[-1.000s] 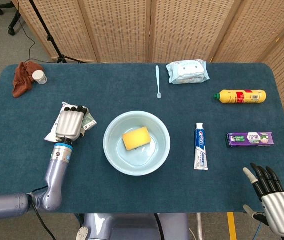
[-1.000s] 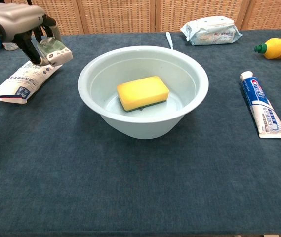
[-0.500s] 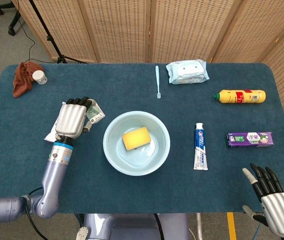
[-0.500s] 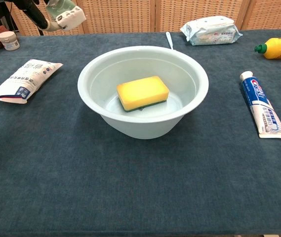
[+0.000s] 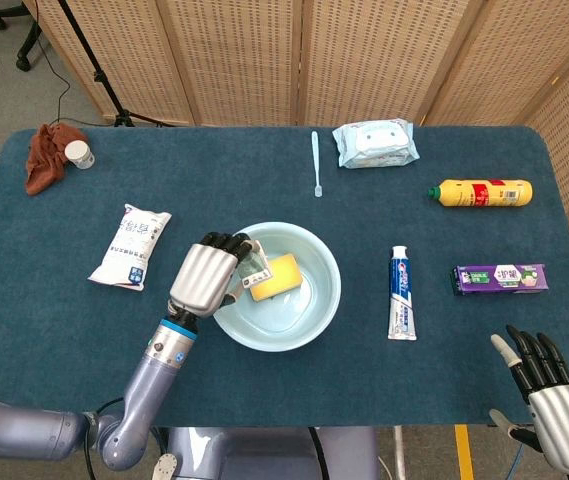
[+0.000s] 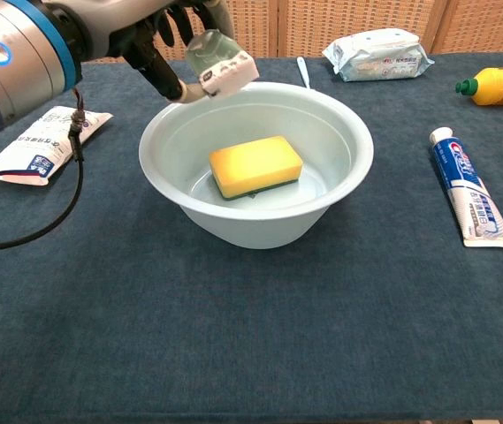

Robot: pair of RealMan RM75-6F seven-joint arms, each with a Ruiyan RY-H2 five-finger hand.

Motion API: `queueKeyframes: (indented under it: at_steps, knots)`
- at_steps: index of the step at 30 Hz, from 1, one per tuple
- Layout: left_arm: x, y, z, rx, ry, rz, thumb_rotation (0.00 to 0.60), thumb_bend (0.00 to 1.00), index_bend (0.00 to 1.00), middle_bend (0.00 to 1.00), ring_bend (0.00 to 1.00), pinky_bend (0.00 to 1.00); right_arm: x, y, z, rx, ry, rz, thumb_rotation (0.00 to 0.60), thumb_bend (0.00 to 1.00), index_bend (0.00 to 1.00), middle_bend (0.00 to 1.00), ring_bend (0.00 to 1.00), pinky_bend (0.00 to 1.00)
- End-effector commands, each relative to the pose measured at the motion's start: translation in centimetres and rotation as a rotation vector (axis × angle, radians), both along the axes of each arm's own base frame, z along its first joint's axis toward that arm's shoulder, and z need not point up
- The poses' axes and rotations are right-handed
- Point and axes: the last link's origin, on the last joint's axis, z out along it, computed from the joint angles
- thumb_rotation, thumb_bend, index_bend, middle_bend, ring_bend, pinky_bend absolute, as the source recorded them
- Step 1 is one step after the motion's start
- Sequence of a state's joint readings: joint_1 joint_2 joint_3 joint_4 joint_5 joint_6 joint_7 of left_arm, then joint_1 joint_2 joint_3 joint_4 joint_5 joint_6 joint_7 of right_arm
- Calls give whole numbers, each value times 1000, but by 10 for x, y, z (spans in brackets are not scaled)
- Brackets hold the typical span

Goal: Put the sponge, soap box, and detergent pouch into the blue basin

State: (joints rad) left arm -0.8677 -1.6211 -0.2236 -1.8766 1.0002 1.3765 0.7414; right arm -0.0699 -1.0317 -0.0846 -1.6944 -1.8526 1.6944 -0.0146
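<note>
**Soap box held over the basin**

Above the blue basin's (image 6: pixel 339 190) left rim, the left hand (image 5: pixel 204 277) grips the soap box (image 6: pixel 221 63). The sponge (image 6: pixel 255 165) lies inside the basin. The detergent pouch (image 5: pixel 131 245) rests on the desk (image 6: pixel 233 336) to the left. The right hand (image 5: pixel 554 405) hangs empty, fingers spread.

I can make out "Crest" on the toothpaste tube. The toothpaste tube (image 6: pixel 464 188), detergent pouch (image 5: pixel 131 245), purple box (image 5: pixel 499 277) and yellow bottle (image 5: pixel 482 192) all carry printing, but most of it's too small and blurred for me.
</note>
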Motion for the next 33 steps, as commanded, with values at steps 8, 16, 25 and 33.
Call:
queueKeyframes:
  at_steps: [8,16,25,33]
  knots:
    - [10,-15,-30,-155,47,27,600,320,248,5,19,178,0,0,2,-4,-3,2,600,105,60,0,0,0]
    - [8,-14,-31,-166,64,47,600,297,96,0,0,37,-1,0,2,-6,-5,1,600,105,60,0,0,0]
    - [-4,-4,-10,-135,93,92,600,279,86,0,0,16,-1,1,1,-2,0,2,600,105,60,0,0,0]
    - [-36,14,26,-58,229,173,600,242,58,0,0,0,0,1,-1,5,9,2,600,105,60,0,0,0]
